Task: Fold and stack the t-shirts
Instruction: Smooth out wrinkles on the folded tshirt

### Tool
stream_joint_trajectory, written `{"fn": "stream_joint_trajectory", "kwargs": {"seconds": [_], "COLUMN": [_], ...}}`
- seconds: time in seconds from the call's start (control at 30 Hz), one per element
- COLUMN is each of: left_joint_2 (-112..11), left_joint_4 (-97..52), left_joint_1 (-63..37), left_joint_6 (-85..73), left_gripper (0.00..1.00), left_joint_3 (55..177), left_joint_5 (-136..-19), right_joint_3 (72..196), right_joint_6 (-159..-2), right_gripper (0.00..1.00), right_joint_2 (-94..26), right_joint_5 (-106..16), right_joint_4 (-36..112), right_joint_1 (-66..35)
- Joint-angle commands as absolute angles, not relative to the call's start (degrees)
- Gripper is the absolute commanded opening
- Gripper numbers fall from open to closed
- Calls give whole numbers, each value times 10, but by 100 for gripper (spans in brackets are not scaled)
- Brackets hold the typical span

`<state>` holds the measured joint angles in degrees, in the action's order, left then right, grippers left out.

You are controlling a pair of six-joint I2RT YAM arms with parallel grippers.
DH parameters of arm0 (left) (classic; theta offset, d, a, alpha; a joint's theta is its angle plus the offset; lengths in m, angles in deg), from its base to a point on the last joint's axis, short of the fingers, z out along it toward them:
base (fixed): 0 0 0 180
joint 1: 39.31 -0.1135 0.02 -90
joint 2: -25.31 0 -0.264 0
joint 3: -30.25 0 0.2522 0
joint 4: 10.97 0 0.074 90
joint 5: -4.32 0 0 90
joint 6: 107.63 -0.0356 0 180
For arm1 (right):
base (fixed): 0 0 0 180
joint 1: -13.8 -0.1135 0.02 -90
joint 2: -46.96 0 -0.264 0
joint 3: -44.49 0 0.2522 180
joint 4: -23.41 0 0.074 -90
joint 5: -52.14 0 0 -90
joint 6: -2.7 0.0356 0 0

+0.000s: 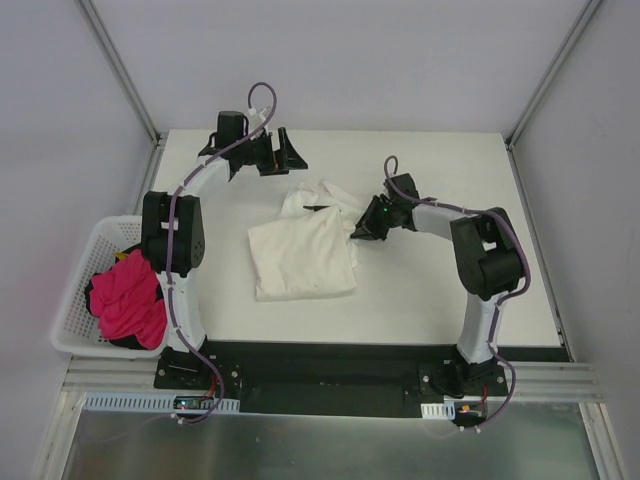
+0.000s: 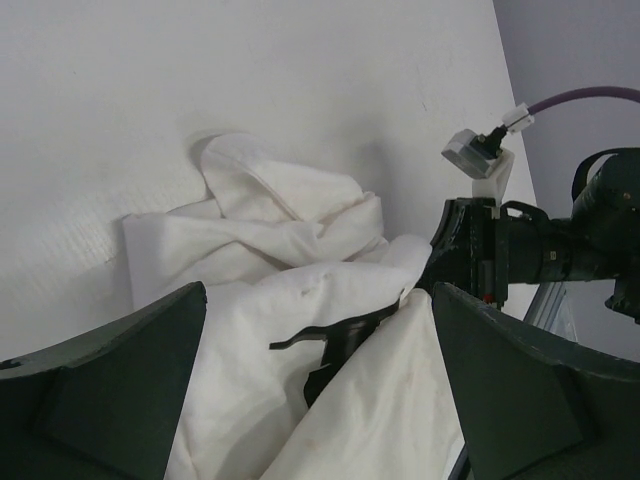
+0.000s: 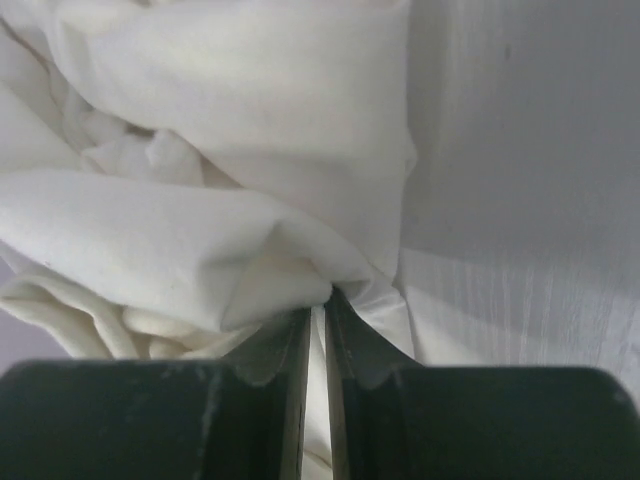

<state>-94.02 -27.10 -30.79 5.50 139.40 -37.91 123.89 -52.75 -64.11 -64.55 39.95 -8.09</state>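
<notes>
T-shirts (image 1: 300, 255): cream-white cloth lies at the middle of the table (image 1: 430, 300). The near part is flat and roughly squared; the far part is bunched in loose folds toward the far edge. A black mark (image 2: 330, 345) shows on the cloth; whether it belongs to a second shirt cannot be told.

Right gripper (image 3: 318, 320): jaws nearly closed, pinching a thin fold at the shirt's right edge. The right arm reaches in low from the right side of the table, elbow raised, wrist pointing left at the cloth.

Left gripper (image 1: 280, 158): jaws wide apart, holding nothing. The left arm is stretched toward the far edge, and the gripper hovers clear of the cloth, beyond the bunched part.

Judgement on the step in hand: the fold appears part done, with the bunched far portion not yet laid over. The pinch looks shallow, taking only an edge of fabric, so any pull ought to be slow and low to the table to avoid slip. The left gripper ought to take a matching far corner, so that both move together and the layer lands flat and square.
</notes>
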Motion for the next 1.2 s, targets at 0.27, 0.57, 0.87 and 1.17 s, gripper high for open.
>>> {"fn": "stream_joint_trajectory", "kwargs": {"seconds": [0.27, 0.57, 0.87, 1.17], "left_joint_2": [-894, -654, -412, -329], "left_joint_4": [-259, -147, -150, -79], "left_joint_1": [-316, -316, -296, -271], "left_joint_6": [41, 167, 197, 229], "left_gripper": [92, 95, 95, 93], "left_joint_3": [1360, 1102, 875, 699], "left_joint_5": [-394, -559, -585, -599], "right_joint_3": [1353, 1276, 1170, 1157], "right_joint_6": [-553, -643, -625, -616], "right_gripper": [23, 50, 53, 53], "right_joint_2": [-686, -531, -466, -484], "right_joint_5": [-646, -623, -675, -691], "right_joint_4": [435, 500, 423, 396], "right_joint_1": [-31, -9, -18, -54]}}
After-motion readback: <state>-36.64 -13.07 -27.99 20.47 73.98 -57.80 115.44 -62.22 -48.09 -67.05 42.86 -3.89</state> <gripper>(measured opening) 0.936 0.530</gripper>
